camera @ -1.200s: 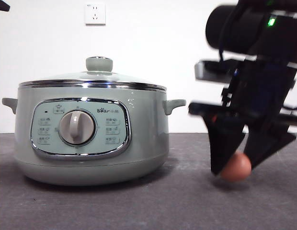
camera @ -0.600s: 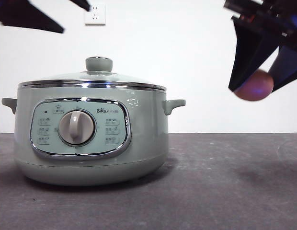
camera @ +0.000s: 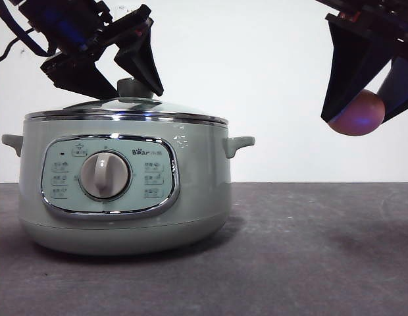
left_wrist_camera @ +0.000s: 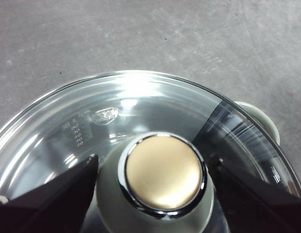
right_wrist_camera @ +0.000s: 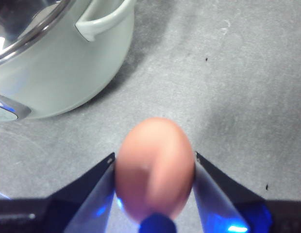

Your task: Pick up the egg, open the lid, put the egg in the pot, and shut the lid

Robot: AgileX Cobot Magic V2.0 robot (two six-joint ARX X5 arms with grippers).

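From the front view, nearest me is the pot (camera: 122, 187), sitting on the grey table (camera: 309, 263) with its dial (camera: 105, 175) facing me and the glass lid (camera: 128, 108) still seated on its chrome rim. I have the egg (camera: 357, 113) clamped between the jaws of my right gripper (camera: 362, 108), hanging in the air well clear of the table at about 2 o'clock from the pot. In the right wrist view the egg (right_wrist_camera: 154, 167) fills the gap between the jaws, long axis running out along them, with the pot's side handle (right_wrist_camera: 103, 19) off to one side.

Farther back, my left gripper (camera: 128, 66) straddles the lid's knob (camera: 135, 87). In the left wrist view the jaws stand open on either side of the knob (left_wrist_camera: 162, 174), close to it but not yet pinching. So the left arm is the one on the lid. I judge the next move is to close on that knob and lift straight up, while the egg waits to the right.
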